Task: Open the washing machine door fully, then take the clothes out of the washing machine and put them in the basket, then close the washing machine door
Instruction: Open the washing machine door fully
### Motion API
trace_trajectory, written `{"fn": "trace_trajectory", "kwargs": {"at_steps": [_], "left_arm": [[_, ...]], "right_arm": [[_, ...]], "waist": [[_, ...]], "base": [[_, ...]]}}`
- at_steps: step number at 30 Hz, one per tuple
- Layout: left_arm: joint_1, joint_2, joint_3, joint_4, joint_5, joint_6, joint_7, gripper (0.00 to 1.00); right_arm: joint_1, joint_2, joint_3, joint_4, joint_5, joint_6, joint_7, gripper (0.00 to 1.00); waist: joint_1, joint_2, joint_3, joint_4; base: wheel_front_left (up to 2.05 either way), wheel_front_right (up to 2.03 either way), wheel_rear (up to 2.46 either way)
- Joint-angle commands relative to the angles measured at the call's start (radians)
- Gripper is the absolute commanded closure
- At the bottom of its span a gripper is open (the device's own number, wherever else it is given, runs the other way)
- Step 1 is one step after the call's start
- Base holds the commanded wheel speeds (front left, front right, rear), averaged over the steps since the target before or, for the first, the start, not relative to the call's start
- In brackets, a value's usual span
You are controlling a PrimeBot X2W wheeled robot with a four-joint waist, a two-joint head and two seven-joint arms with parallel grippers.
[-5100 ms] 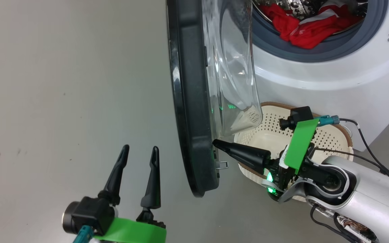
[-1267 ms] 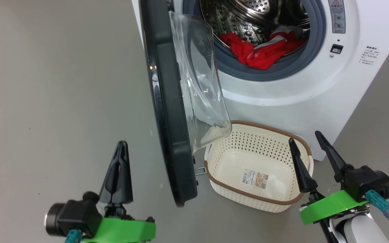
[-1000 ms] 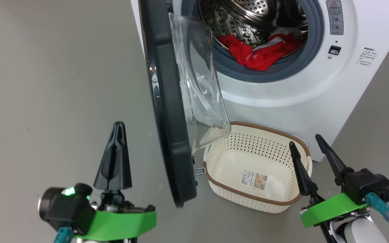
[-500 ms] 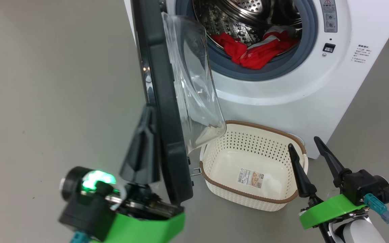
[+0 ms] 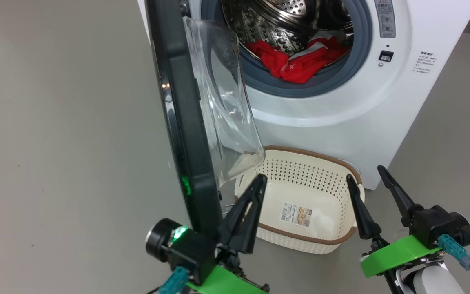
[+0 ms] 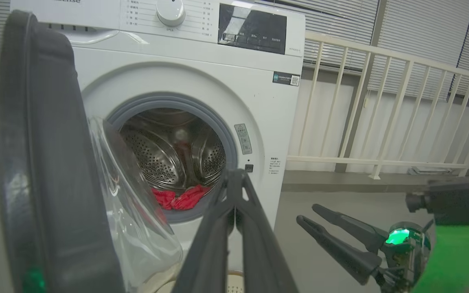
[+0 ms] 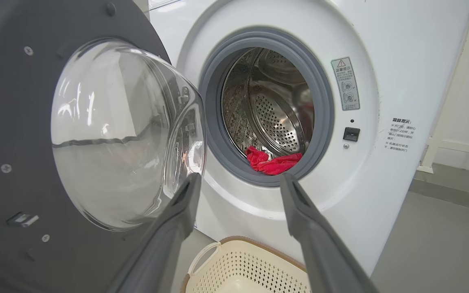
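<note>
Washing machine door (image 5: 178,114) stands open, maybe not fully. Clothes (image 5: 296,65) lie in the drum (image 5: 276,24) at one o'clock, and the basket (image 5: 300,173) sits empty at five. Left gripper (image 5: 260,179) is pinched shut beside the door; right gripper (image 5: 364,173) is spread wide.

Left gripper (image 5: 259,179) has fingers pressed together; right gripper (image 5: 364,173) has fingers spread wide.

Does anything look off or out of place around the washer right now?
Nothing spilled or damaged. The washing machine door stands only partly open, edge-on in the head view, and its glass bowl covers the left corner of the basket, so it may get in the way. The clothes lie in the drum.
</note>
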Motion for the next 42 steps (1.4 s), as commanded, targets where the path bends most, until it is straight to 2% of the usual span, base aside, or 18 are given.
{"fn": "trace_trajectory", "kwargs": {"at_steps": [1, 8, 17, 30, 42], "left_arm": [[-0.045, 0.007, 0.013, 0.004, -0.015, -0.011, 0.017, 1.0], [-0.063, 0.007, -0.017, 0.119, -0.036, -0.008, 0.038, 1.0], [-0.083, 0.012, 0.017, 0.211, -0.055, -0.002, 0.0, 1.0], [-0.088, 0.044, 0.068, 0.238, -0.076, 0.009, -0.019, 1.0], [-0.066, 0.083, 0.116, 0.24, -0.091, 0.056, -0.016, 1.0]], "right_arm": [[-0.028, 0.001, 0.025, -0.024, 0.007, 0.006, -0.006, 0.0], [-0.03, 0.001, 0.022, -0.023, 0.011, 0.006, -0.006, 0.0], [-0.027, 0.001, 0.021, -0.02, 0.012, 0.006, -0.006, 0.0], [-0.017, 0.001, 0.022, -0.011, 0.013, 0.006, -0.006, 0.0], [-0.01, 0.001, 0.03, -0.001, 0.02, 0.006, -0.006, 0.0]], "waist": [[0.0, 0.0, 0.001, -0.005], [0.0, 0.0, 0.005, -0.009], [0.0, 0.0, 0.006, -0.001], [0.0, 0.0, -0.001, 0.023], [0.0, 0.0, -0.009, 0.055]], "base": [[0.0, 0.0, 0.0], [0.0, 0.0, 0.0], [0.0, 0.0, 0.0], [0.0, 0.0, 0.0], [0.0, 0.0, 0.0]]}}
